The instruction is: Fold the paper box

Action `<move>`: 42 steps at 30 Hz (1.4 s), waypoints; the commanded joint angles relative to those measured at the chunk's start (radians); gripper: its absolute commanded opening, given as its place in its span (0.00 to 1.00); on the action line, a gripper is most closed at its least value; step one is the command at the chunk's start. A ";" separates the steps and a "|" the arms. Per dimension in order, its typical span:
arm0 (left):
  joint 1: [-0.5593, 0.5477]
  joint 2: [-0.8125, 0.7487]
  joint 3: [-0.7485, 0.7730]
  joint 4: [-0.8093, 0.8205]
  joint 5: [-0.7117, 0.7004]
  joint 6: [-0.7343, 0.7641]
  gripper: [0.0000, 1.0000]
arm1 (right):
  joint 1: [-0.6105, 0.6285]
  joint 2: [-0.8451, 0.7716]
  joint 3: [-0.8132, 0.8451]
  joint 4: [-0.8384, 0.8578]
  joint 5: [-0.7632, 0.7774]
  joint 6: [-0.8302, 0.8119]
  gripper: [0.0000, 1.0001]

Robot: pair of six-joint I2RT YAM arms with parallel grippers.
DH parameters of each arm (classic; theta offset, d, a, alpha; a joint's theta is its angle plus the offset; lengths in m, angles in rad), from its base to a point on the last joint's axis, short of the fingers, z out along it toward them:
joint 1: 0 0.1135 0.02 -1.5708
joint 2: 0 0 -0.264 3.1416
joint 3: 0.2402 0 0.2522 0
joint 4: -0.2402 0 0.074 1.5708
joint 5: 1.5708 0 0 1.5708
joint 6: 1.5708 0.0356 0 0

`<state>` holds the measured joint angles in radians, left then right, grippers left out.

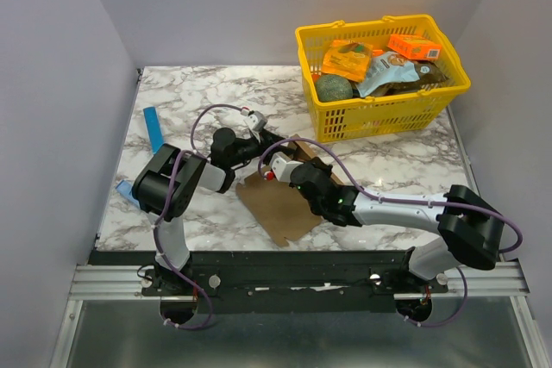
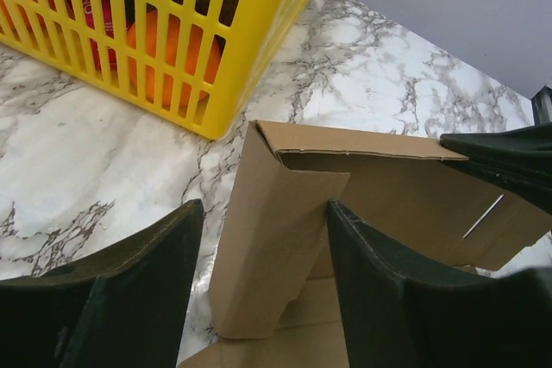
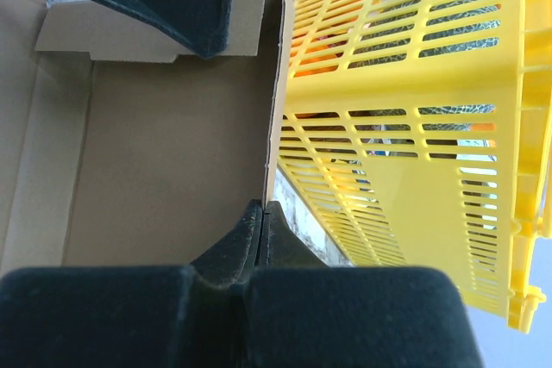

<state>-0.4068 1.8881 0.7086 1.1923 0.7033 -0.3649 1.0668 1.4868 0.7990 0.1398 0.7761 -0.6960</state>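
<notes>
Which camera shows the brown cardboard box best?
The top external view: only there does the paper box show as a whole sheet, though partly covered. The left wrist view shows just one raised flap standing inside the left hand; the right wrist view shows an upright wall pinched by the right hand.

Closed right claw (image 3: 261,213) pinching upright paper box (image 3: 172,152) wall, yellow basket (image 3: 414,170) just beside

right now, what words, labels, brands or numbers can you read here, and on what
None can be read.
Print on the small orange printed boxes in the yellow plastic basket: too small and blurred.
Markings on the pale blue pouch beside them: too blurred.
No print shows on the plain brown cardboard paper box.
</notes>
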 commanded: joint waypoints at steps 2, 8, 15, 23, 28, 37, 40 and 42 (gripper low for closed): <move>-0.023 0.025 0.025 0.004 -0.025 0.021 0.56 | 0.025 0.027 0.002 -0.011 -0.097 0.033 0.01; -0.027 0.026 0.011 0.026 -0.056 0.018 0.43 | 0.025 0.026 -0.001 -0.012 -0.097 0.038 0.01; -0.035 0.019 -0.035 0.078 -0.119 0.011 0.30 | 0.025 0.026 -0.004 -0.014 -0.093 0.041 0.01; -0.047 0.016 -0.078 0.159 -0.148 -0.028 0.12 | 0.027 0.030 0.000 -0.014 -0.100 0.047 0.01; -0.070 0.009 -0.124 0.217 -0.209 -0.048 0.01 | 0.032 0.035 0.005 -0.014 -0.103 0.047 0.01; -0.102 -0.006 -0.216 0.305 -0.283 -0.060 0.00 | 0.047 0.033 0.016 -0.016 -0.132 0.067 0.01; -0.105 -0.014 -0.247 0.335 -0.294 -0.075 0.00 | 0.050 0.032 0.012 -0.017 -0.143 0.073 0.01; -0.110 -0.023 -0.276 0.357 -0.309 -0.080 0.00 | 0.055 0.024 0.009 -0.020 -0.153 0.078 0.01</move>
<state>-0.4885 1.8671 0.5030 1.4410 0.4145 -0.4248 1.0889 1.4944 0.8001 0.1387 0.7738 -0.6724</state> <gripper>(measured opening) 0.310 0.013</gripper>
